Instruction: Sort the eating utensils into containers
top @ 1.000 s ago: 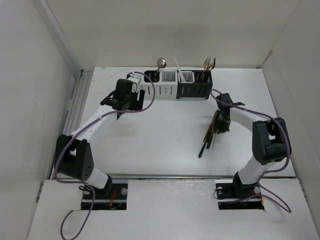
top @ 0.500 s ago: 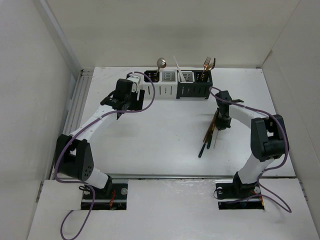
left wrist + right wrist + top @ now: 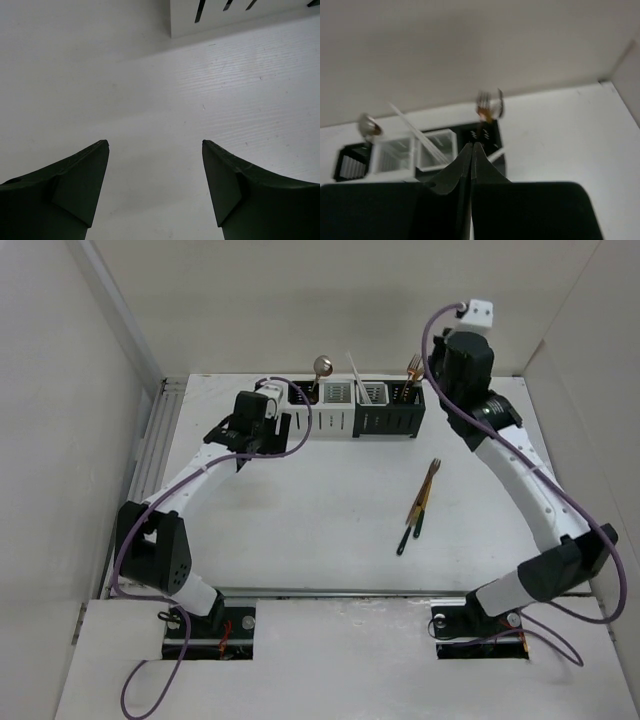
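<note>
I see the table with the containers lined up along its far side. My right gripper hangs high near the row's right end, fingers pressed together, a white chopstick between them. My left gripper sits low before the row's left end, fingers spread over bare surface. A few eating utensils lie bundled in front of the row's right end. A spoon, a white chopstick and forks stand inside the row.
</note>
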Tool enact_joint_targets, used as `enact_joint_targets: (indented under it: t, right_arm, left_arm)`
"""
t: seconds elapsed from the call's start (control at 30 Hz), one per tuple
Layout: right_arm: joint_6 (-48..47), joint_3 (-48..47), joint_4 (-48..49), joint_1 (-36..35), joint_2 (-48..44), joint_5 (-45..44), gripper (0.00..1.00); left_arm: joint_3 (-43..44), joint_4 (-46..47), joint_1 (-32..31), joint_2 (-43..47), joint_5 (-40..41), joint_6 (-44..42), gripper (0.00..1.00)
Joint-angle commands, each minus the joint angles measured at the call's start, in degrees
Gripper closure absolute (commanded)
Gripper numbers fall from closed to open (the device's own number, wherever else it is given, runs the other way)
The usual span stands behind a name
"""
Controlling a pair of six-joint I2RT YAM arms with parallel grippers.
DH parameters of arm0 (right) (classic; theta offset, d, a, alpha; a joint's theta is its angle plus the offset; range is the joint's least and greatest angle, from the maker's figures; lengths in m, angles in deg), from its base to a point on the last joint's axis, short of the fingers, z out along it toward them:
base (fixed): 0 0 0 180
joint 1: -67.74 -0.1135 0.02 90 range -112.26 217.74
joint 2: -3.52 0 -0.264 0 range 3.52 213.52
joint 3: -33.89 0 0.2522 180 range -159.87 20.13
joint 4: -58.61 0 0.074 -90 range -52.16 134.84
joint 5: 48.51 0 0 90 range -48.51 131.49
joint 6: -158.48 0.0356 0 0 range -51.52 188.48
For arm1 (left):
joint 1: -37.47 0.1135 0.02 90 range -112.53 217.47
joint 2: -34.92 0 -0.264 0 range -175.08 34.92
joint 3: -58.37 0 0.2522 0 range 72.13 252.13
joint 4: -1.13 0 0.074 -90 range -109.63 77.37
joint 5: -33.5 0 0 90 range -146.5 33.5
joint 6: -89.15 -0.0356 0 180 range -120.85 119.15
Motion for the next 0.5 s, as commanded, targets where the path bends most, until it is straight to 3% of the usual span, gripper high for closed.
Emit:
enact_joint_targets:
  t: [0.0,0.1,0.23,0.37,0.47]
  right_arm:
    - [-8.39,-8.21,18.07,-2.75,8.95,1.76,1.00]
    - [-9.09,-21.05,19.83,-3.90,24.30,5.29,1.00]
    - [-9.62,-30.74,20.98,-4.52,34.01,8.63,1.00]
    - [-9.62,-30.87,20.98,-5.74,38.86,6.27,1.00]
    - [-7.87,-23.25,20.98,-5.75,33.69,5.74,1.00]
  left_arm:
    - [4.54,-1.20,0.34,-1.26,0.56,-0.72,0.27]
    - [6.12,-2.70,0.34,-2.58,1.70,-1.25,0.27]
    - [7.88,-4.11,0.34,-3.81,2.32,-1.25,0.27]
    - [8.94,-5.51,0.34,-4.43,2.94,-1.25,0.27]
    - [8.94,-5.52,0.34,-4.43,3.55,-1.25,0.27]
